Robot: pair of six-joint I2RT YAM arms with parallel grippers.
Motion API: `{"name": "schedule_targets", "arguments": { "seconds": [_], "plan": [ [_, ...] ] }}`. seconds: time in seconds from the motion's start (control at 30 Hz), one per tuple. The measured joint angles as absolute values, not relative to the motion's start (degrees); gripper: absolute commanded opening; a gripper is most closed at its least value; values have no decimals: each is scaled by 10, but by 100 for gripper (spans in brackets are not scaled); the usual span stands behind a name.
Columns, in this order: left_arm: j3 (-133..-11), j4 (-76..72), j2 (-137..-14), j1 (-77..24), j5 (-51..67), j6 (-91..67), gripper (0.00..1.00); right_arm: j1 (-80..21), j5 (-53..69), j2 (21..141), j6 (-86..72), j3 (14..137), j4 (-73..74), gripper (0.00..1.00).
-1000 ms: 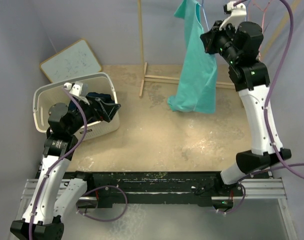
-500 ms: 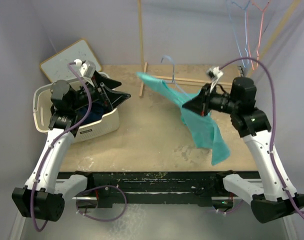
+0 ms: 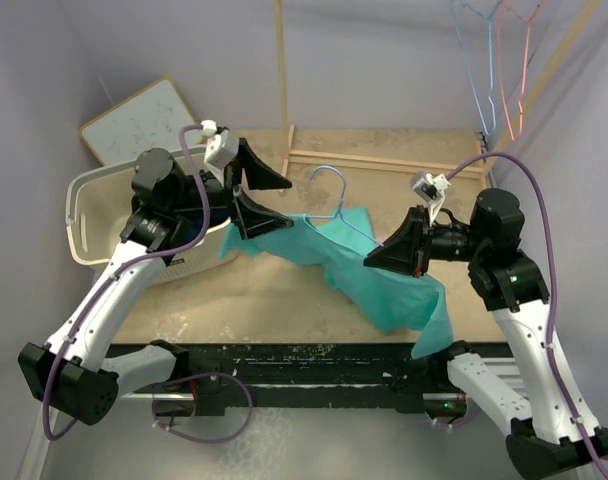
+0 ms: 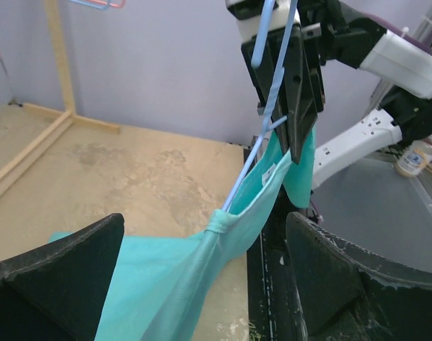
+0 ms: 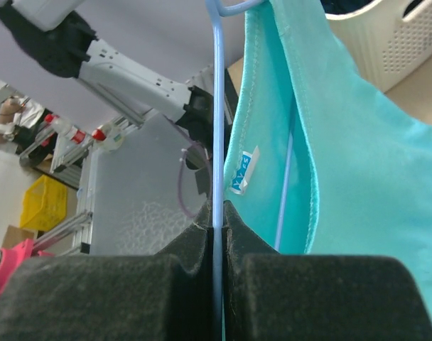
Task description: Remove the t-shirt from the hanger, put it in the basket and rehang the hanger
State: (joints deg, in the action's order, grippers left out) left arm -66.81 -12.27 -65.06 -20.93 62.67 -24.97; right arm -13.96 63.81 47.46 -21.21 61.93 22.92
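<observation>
One teal t-shirt point(image 3: 384, 290), one pale-blue wire hanger point(image 5: 217, 106), both now pulled low; my right end effector point(image 3: 368, 262) clamps the hanger, my left end effector point(image 3: 286, 204) is wide.

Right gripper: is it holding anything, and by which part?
The right gripper is shut on the light blue wire hanger, pinching a straight stretch of wire beside the teal t-shirt.

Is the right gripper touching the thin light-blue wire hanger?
Touching. The right wrist view shows the right gripper shut on the thin light-blue wire hanger, its jaws pressing the wire from both sides.
</observation>
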Motion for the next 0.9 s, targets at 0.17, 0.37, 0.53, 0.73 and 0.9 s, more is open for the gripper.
{"name": "schedule_targets", "arguments": {
  "seconds": [0.17, 0.37, 0.53, 0.73, 0.9],
  "plan": [
    [-668, -98, -661, -232, 641, -221, 89, -140, 673, 476, -225, 622, 217, 0],
    [-668, -93, -666, -249, 656, -204, 72, -140, 688, 478, -241, 622, 204, 0],
    [-668, -82, -680, -271, 667, -197, 50, -140, 690, 479, -259, 622, 186, 0],
    [-670, -71, -697, -287, 688, -180, 0, -139, 689, 484, -272, 622, 173, 0],
    [-696, -20, -699, -288, 677, -143, 0, -137, 671, 493, -262, 633, 191, 45]
  ]
}}
